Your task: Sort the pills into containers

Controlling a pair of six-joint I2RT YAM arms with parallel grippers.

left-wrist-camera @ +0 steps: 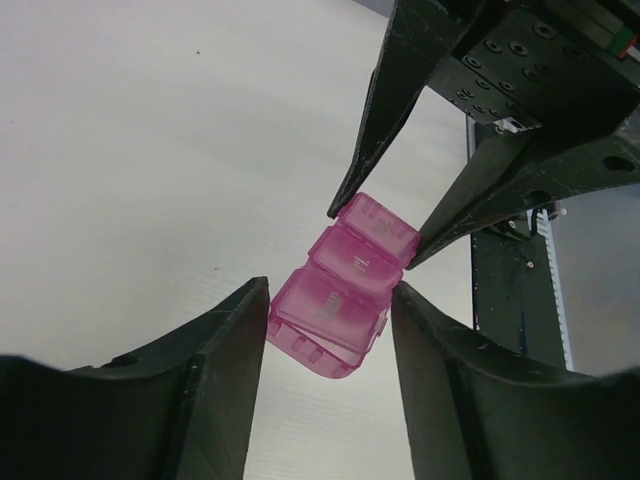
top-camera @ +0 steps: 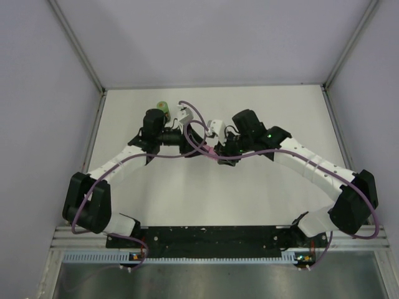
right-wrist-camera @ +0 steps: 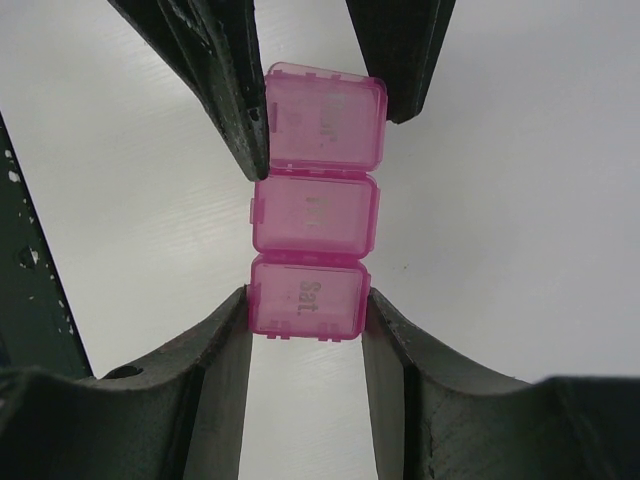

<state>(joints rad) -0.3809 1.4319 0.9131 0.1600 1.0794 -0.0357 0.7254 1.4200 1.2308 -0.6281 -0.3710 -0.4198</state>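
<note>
The pink translucent pill box (right-wrist-camera: 315, 215), a row of three joined compartments with lids closed, is held above the white table between both grippers. My right gripper (right-wrist-camera: 305, 300) is shut on the end compartment marked "Sat.". My left gripper (left-wrist-camera: 330, 292) is opening around the opposite end compartment, its fingertips at both sides; the box (left-wrist-camera: 345, 285) sits tilted between them. In the top view the box (top-camera: 211, 151) is a small pink spot where the two grippers meet at mid-table. No loose pills show in any view.
A green bottle (top-camera: 163, 107) stands behind the left wrist at the back of the table (top-camera: 262, 199). Purple cables loop over both arms. Grey walls enclose the table on three sides.
</note>
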